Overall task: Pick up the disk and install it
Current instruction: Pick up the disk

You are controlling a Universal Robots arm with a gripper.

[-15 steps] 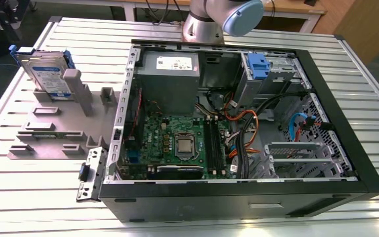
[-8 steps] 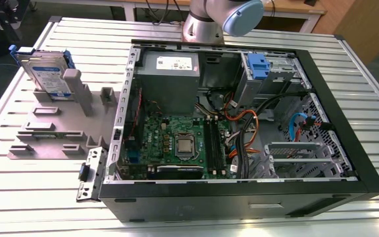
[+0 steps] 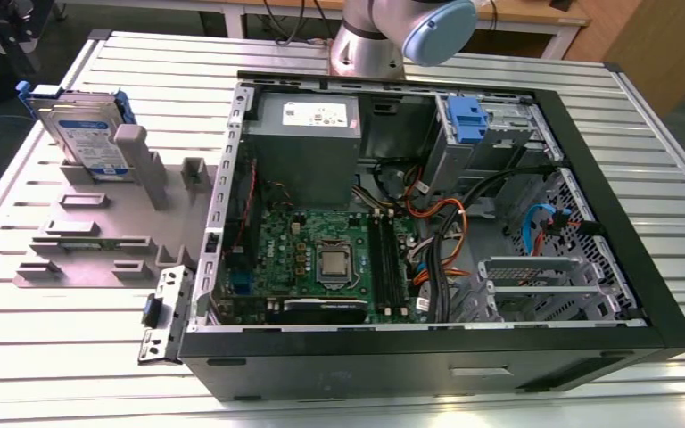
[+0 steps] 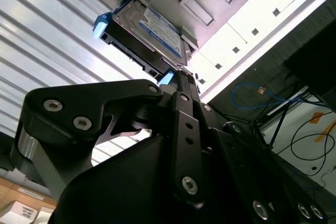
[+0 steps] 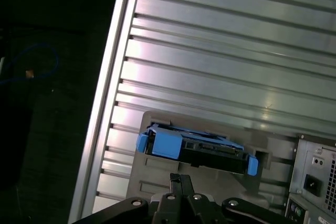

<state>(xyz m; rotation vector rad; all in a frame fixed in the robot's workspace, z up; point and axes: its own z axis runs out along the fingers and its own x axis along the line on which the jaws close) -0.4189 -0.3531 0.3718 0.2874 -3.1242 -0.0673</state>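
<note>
The disk (image 3: pixel 81 132) stands on edge in a grey holder (image 3: pixel 93 234) on the table, at the exterior view's left. It is a silver drive with a blue-and-white label and a blue carrier frame. Both wrist views show the disk (image 4: pixel 149 30) (image 5: pixel 194 149) a short way beyond my fingertips. My gripper (image 4: pixel 178 74) (image 5: pixel 179 178) is shut with nothing in it and is apart from the disk. In the exterior view the gripper (image 3: pixel 4 36) is a dark shape at the far left corner, behind the disk.
An open computer case (image 3: pixel 628 223) lies on the slatted metal table (image 3: pixel 69 357), right of the holder. Inside are a motherboard (image 3: pixel 318 250), a grey power supply (image 3: pixel 307 134), loose cables and a drive bay with a blue clip (image 3: pixel 467 120). The arm's base (image 3: pixel 402 31) stands behind the case.
</note>
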